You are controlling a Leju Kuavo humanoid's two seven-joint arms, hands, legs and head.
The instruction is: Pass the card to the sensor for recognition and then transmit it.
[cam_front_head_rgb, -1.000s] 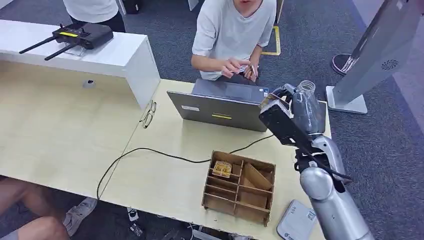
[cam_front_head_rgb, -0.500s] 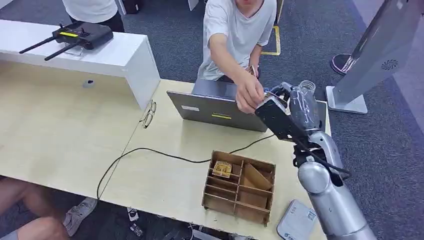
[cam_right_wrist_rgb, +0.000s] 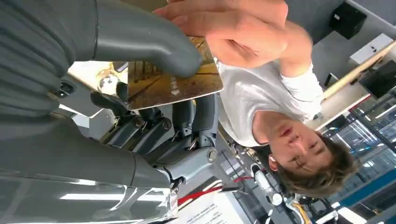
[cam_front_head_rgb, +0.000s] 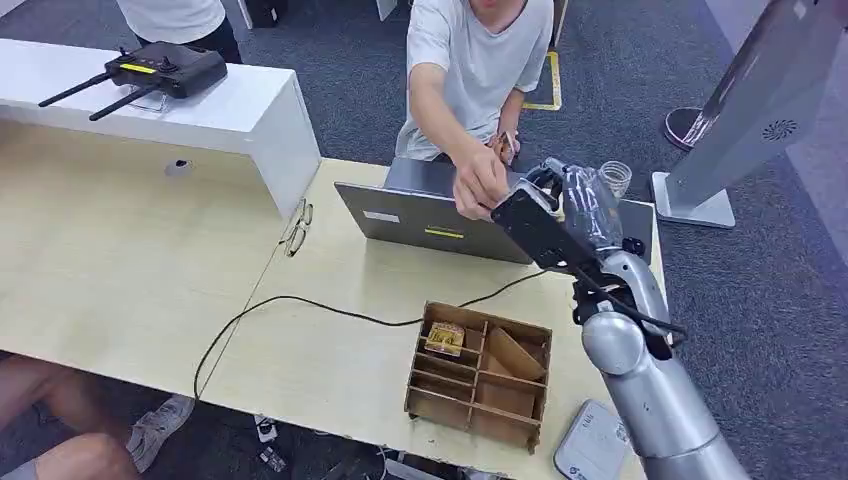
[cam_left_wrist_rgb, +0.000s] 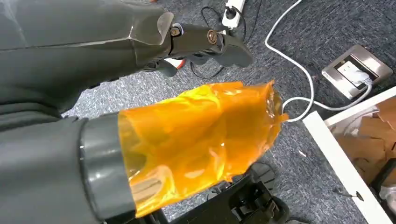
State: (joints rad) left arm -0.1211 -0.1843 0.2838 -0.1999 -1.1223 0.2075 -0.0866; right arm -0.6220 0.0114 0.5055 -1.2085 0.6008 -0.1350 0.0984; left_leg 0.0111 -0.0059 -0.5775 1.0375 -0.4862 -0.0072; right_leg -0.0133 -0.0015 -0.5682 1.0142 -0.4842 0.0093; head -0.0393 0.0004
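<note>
- The right hand (cam_right_wrist_rgb: 140, 51) pinches the card (cam_right_wrist_rgb: 175, 77) under its thick grey thumb, with the darker fingers (cam_right_wrist_rgb: 196, 116) behind it; seen from the head, the right hand (cam_front_head_rgb: 545, 205) is raised over the far edge of the table (cam_front_head_rgb: 110, 270), above the laptop (cam_front_head_rgb: 440, 215).
- A person's hand (cam_right_wrist_rgb: 238, 32) grips the card's far edge, so both hold it at once; the person's hand (cam_front_head_rgb: 480, 190) hides the card in the head view.
- The card is brown-gold with a small white arrow and a line of pale print too small to read; the thumb covers part of its face.
- The left hand (cam_left_wrist_rgb: 205, 39) hangs over grey carpet; a crumpled orange film (cam_left_wrist_rgb: 201, 135) wraps its thumb, and I cannot tell whether the fingers are closed or apart.
- The person (cam_front_head_rgb: 475, 60) in a white T-shirt sits behind the laptop, cut off at the top edge.
- A clear plastic bottle (cam_front_head_rgb: 612, 185) stands behind the right hand, mostly hidden.
- A wooden divided box (cam_front_head_rgb: 480, 375) sits near the table's front edge; a grey flat device (cam_front_head_rgb: 592, 445) lies beside it, its label unreadable.
</note>
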